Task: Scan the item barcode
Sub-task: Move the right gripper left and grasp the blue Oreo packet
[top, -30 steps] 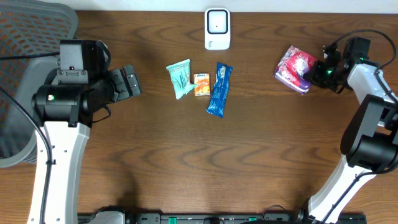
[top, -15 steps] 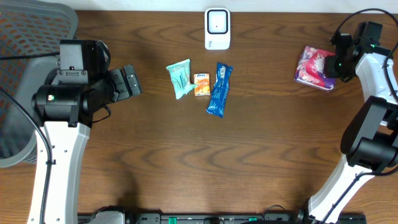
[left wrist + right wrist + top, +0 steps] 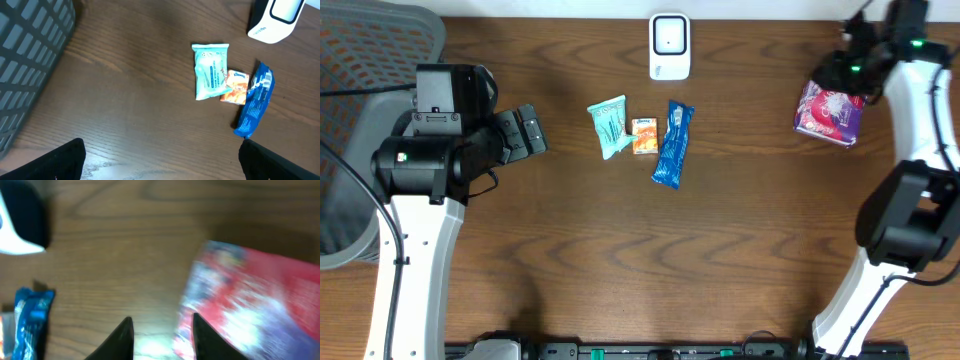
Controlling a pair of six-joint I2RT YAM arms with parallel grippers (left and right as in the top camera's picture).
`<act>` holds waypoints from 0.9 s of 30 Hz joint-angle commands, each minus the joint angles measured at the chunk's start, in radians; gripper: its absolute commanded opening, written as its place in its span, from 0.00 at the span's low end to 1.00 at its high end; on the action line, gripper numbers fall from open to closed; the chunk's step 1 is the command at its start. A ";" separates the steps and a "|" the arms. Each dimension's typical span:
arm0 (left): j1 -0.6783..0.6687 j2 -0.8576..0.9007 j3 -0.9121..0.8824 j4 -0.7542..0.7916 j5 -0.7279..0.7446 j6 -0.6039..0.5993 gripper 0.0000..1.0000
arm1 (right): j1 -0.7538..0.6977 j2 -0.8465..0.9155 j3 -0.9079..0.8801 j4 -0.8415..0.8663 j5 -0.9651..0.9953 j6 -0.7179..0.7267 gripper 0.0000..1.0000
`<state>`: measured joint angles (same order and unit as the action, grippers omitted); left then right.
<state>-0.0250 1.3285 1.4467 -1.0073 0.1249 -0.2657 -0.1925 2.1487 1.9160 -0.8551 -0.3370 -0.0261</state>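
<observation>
Look at your right gripper (image 3: pixel 162 337) first. Its 2 fingers (image 3: pixel 122 337) are a little way apart, and you can see mostly bare wood in the gap. It holds nothing. It hangs over the far right corner of the table (image 3: pixel 750 250).

The red and purple packet (image 3: pixel 830 112) is the thing to scan. It lies flat on the table near that far right corner, just below your right gripper. In the right wrist view the packet looks blurry, and its left edge sits just beside the right finger. You cannot tell from these views if that finger touches it. No barcode shows on it.

The white scanner (image 3: pixel 669 45) stands at the middle of the far edge. It is well apart from the red and purple packet.

Just in front of the scanner, 3 more packets lie in a small group. The teal packet (image 3: pixel 609 125) is on the left. The small orange packet (image 3: pixel 644 135) is in the middle and touches the teal one. The long blue packet (image 3: pixel 672 143) is on the right, just beside the orange one.

Your left gripper (image 3: pixel 533 130) is over the left side of the table, pointing toward the 3 packets. Its fingers are spread wide apart and it holds nothing.

A gray plastic basket (image 3: pixel 360 60) stands past the left edge of the table.
</observation>
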 commanded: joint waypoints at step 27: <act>0.003 -0.002 0.001 -0.002 -0.005 -0.002 0.98 | 0.097 0.015 -0.110 -0.038 0.434 0.165 0.25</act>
<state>-0.0250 1.3285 1.4467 -1.0069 0.1249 -0.2657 -0.0963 2.1536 1.7447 -0.8772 0.1638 0.1680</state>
